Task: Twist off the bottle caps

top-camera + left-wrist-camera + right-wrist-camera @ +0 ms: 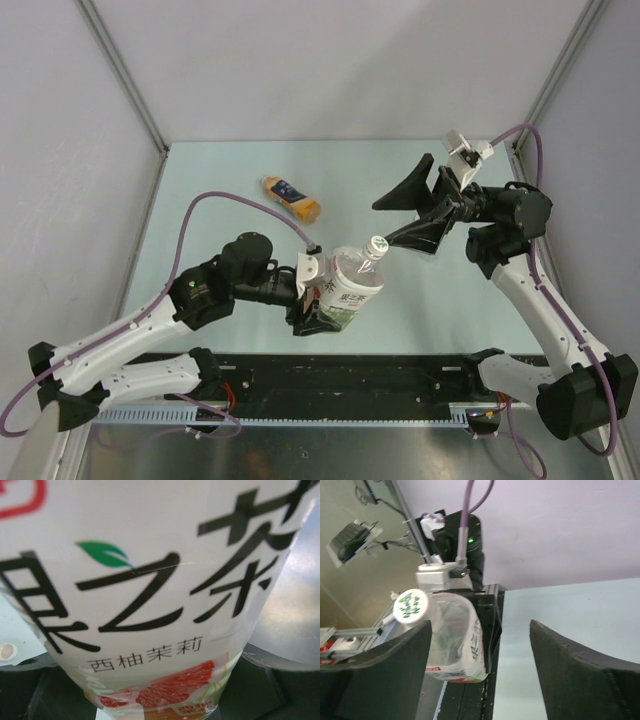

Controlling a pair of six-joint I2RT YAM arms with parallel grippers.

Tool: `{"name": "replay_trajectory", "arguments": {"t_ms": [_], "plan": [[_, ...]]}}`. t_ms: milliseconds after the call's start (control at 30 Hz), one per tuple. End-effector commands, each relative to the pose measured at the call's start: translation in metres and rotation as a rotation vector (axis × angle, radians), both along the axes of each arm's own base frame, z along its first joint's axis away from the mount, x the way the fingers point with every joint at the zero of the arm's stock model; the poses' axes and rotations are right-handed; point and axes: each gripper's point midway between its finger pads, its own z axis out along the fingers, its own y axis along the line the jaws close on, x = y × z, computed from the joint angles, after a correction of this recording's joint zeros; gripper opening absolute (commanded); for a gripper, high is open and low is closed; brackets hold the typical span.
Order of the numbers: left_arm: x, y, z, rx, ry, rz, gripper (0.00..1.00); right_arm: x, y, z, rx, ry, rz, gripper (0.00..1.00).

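My left gripper [312,292] is shut on the body of a clear bottle [350,287] with a white label and holds it tilted above the table's near edge. That label fills the left wrist view [150,580]. The bottle cap [376,244] is whitish with green print and sits on the bottle's neck, pointing toward the right arm. My right gripper [381,224] stands open just beyond the cap. In the right wrist view the cap [410,605] lies off to the left, above the left fingertip [422,630], outside the gap of the gripper [480,626].
A small orange bottle [291,198] with a blue label lies on the pale green table [230,170] at the back left. A black rail [340,380] runs along the near edge. Grey enclosure walls stand on the left, the back and the right.
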Motion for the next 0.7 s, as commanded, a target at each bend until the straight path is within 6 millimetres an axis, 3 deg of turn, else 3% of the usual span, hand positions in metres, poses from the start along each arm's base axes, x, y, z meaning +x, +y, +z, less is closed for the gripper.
{"name": "replay_trajectory", "arguments": {"t_ms": [0,133,467,667], "plan": [[0.017,0.0,0.002,-0.006,-0.077,0.079,0.0,0.022,0.001,0.002,0.027,0.023,-0.111,0.89],[0.026,0.003,-0.004,0.014,-0.083,0.136,0.0,0.03,-0.003,0.006,0.045,0.026,-0.179,0.98],[0.053,0.017,-0.01,0.039,-0.122,0.319,0.0,0.039,-0.007,0.008,0.06,0.046,-0.247,0.99],[0.09,0.036,-0.018,0.092,-0.15,0.566,0.0,0.076,-0.011,0.014,0.127,0.213,-0.407,0.99]]}}
